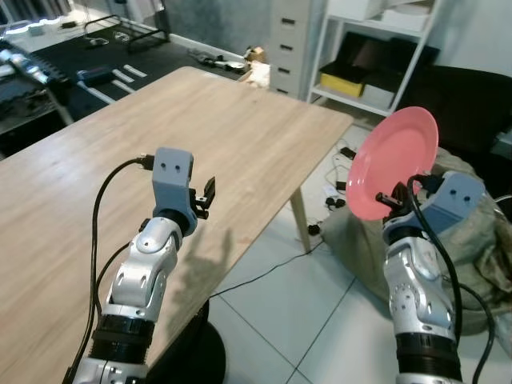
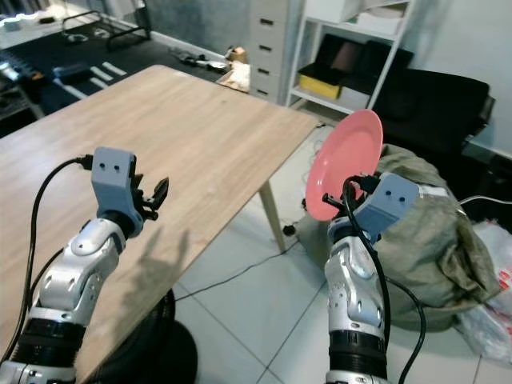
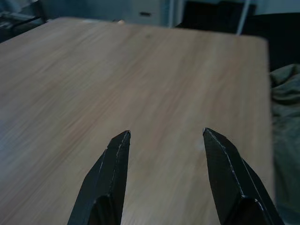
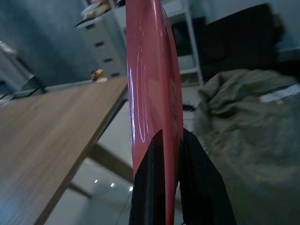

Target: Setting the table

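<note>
Right gripper (image 1: 394, 200): my 2 fingers pinch the pink plate (image 1: 392, 163) by its rim, on edge, beside the table (image 1: 200, 136), over floor.
Left gripper (image 3: 164, 140): fingers spread, empty, above the tabletop.
Progress: 0 pieces laid, I judge; plate not yet set down.

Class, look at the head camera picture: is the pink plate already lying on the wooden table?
No, the right gripper holds the pink plate on edge in the air, off beside the wooden table.
</note>
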Motion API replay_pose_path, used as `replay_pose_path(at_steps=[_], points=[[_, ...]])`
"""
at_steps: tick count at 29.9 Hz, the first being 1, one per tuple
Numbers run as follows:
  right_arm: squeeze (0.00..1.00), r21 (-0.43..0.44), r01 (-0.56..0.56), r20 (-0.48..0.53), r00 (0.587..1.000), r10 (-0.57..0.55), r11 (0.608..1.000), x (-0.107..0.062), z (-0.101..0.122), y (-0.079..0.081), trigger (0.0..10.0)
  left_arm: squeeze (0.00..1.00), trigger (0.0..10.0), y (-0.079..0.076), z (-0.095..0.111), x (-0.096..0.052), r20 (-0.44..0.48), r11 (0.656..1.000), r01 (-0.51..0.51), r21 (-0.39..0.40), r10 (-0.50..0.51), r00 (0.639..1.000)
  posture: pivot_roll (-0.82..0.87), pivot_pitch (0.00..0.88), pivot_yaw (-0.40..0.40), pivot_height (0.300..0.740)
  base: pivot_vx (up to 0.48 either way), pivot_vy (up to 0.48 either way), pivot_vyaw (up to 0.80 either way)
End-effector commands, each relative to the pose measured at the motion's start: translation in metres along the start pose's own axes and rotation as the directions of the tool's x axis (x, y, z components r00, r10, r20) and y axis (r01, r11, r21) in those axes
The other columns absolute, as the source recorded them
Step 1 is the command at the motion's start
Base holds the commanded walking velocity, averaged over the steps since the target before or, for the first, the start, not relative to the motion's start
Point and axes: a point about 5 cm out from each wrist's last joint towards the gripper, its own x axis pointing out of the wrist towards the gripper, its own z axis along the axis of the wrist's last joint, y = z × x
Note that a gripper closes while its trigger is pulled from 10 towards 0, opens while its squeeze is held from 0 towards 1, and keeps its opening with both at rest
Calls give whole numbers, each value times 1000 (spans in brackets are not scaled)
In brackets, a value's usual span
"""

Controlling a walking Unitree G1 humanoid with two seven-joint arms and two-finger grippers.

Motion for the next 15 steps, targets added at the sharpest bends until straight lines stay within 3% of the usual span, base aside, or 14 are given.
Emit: replay_pose_path(at_steps=[1,15], points=[[0,5,8,5,1000,-8,1000,0,0,-1,10000,0,10000,2,-3,-1,-9,1000,-1,9,1,1000,-84,53,114,740,0,0,-800],[0,-2,24,6,1000,-24,1000,0,0,-4,10000,0,10000,3,-3,0,-9,1000,6,24,-6,1000,-84,55,116,740,0,0,-800]])
